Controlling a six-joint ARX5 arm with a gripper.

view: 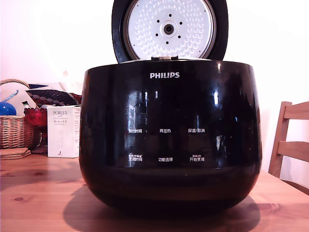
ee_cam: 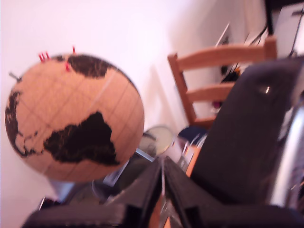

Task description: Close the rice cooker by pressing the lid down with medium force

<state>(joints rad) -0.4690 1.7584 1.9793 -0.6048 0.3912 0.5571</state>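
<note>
Not yet closed: the lid [view: 169,30] stands upright at the back of the rice cooker [view: 169,140] on the table [view: 38,193], the gripper [ee_cam: 163,190], jaws together, just beside the lid's black back, press undone.

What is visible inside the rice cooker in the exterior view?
Nothing of the interior shows: the rice cooker is seen from the front, so its black wall hides the pot. Only the raised lid shows above the rim, its dimpled metal inner plate facing the camera.
</note>
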